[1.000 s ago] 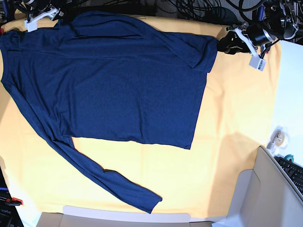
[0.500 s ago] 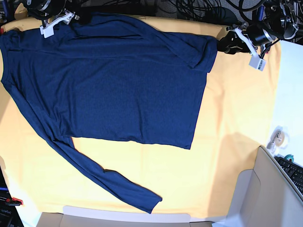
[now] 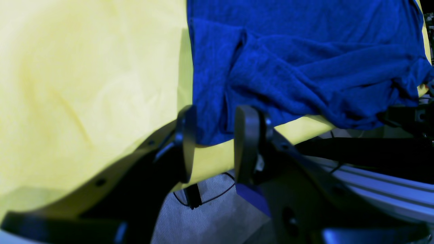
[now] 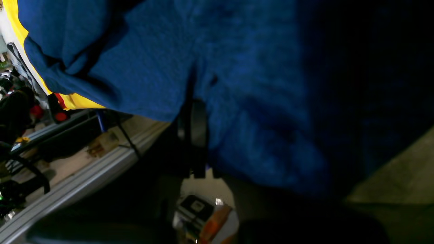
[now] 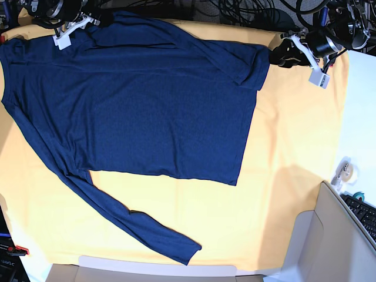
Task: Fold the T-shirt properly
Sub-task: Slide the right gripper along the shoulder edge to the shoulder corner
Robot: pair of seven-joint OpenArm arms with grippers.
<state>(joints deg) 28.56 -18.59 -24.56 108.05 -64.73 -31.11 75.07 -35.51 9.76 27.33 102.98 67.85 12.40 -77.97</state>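
The T-shirt [image 5: 147,100] lies spread flat on a yellow-orange cloth [image 5: 294,176], with one long sleeve [image 5: 135,223] trailing toward the front. My right gripper [image 5: 93,21] is at the shirt's far edge, left of the middle. In the right wrist view the right gripper [image 4: 194,105] is shut, with blue fabric [image 4: 244,88] bunched around its dark finger [image 4: 196,135]. My left gripper [image 5: 275,57] sits at the shirt's far right corner. In the left wrist view the left gripper [image 3: 215,142] is open, and the hem corner [image 3: 206,132] lies between its two black fingers [image 3: 245,142].
A grey box [image 5: 329,241] fills the front right corner, with a keyboard [image 5: 365,214] and a small tape roll [image 5: 346,171] beside it. Cables [image 5: 247,12] run along the back edge. A white surface [image 5: 361,106] lies right of the cloth.
My right gripper has moved rightward along the back edge onto the shirt's top edge and closed on the fabric. The left gripper and the shirt's lay are unchanged.
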